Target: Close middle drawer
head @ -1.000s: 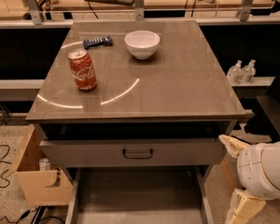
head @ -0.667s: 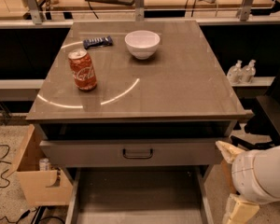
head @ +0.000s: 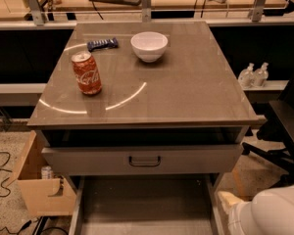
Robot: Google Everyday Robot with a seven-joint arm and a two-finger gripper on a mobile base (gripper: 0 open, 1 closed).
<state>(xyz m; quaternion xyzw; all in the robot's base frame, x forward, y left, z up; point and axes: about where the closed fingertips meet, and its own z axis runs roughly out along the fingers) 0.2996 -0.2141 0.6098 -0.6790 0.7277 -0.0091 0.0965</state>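
Here the middle drawer (head: 142, 207) stands pulled far out beneath the taller-fronted drawer (head: 186, 159). We see only its bare grey floor between the side walls, and its front lies beyond the lower edge of view. The taller-fronted drawer is out a little, its inside too dark for us to read. The gripper (head: 229, 200) sits at the lower right, near the middle drawer's right wall. We cannot tell how far it is open or whether it grips anything. On the tabletop (head: 196, 92) stand a red cola can (head: 86, 73), a white bowl (head: 149, 46) showing plain white inside, and a dark snack bar (head: 102, 44). A cardboard box (head: 36, 195) at the left holds a small can-like object (head: 47, 172).
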